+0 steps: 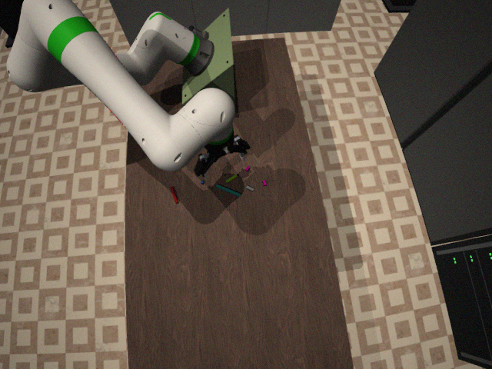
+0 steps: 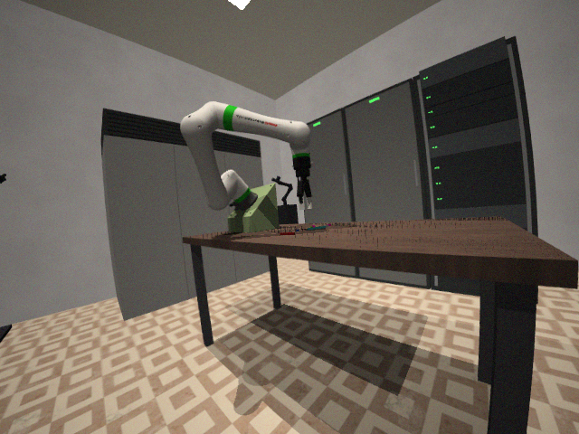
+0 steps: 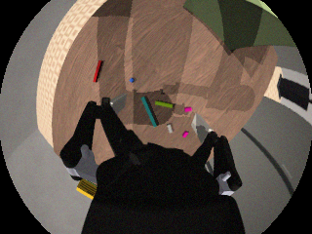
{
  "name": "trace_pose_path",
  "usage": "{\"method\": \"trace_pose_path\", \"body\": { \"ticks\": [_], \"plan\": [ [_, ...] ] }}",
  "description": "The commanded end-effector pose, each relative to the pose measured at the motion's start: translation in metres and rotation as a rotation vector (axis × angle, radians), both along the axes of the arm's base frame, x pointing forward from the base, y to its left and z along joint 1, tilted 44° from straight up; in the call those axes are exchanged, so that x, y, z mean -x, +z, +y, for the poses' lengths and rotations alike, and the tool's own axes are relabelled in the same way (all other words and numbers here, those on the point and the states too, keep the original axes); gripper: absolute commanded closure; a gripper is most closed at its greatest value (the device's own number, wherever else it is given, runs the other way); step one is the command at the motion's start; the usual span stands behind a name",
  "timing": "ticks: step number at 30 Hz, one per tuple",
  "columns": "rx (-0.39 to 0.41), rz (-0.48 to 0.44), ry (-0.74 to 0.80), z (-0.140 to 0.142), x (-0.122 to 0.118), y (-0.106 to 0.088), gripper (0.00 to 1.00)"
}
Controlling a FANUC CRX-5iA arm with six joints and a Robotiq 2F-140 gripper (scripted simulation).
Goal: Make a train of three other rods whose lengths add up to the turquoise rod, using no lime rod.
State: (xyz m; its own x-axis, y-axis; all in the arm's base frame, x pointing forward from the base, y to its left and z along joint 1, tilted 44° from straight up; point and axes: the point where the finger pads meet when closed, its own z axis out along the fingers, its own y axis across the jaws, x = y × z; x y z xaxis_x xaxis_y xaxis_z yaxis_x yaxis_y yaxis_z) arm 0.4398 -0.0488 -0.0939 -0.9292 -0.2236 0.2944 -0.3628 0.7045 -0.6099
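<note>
1. Above the half of the surface (image 1: 238, 297) nearest the robot's mount, the end effector (image 1: 222, 154) hangs well off the wood, fingers spread wide, holding nothing.
2. Below it the turquoise rod (image 1: 228, 191) lies slantwise, with the lime rod (image 1: 231, 177), grey rod (image 1: 249, 187), blue rod (image 1: 201, 182) and two magenta rods (image 1: 247, 168) (image 1: 264, 183) close by.
3. The red rod (image 1: 174, 194) lies apart, toward the left edge in the top view, its long axis running roughly along that edge; likely a train piece.
</note>
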Motion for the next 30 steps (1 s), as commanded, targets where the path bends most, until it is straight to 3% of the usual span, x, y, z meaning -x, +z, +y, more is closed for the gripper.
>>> {"method": "trace_pose_path", "body": {
  "ticks": [1, 17, 19, 21, 30],
  "plan": [
    [0.021, -0.098, -0.098, 0.007, 0.001, -0.008, 0.0],
    [0.054, -0.408, -0.433, 0.031, 0.01, -0.037, 0.0],
    [0.054, -0.408, -0.433, 0.031, 0.01, -0.037, 0.0],
    [0.062, -0.478, -0.509, 0.036, 0.012, -0.043, 0.0],
    [0.08, -0.643, -0.685, 0.047, 0.018, -0.058, 0.0]
  ]
}}
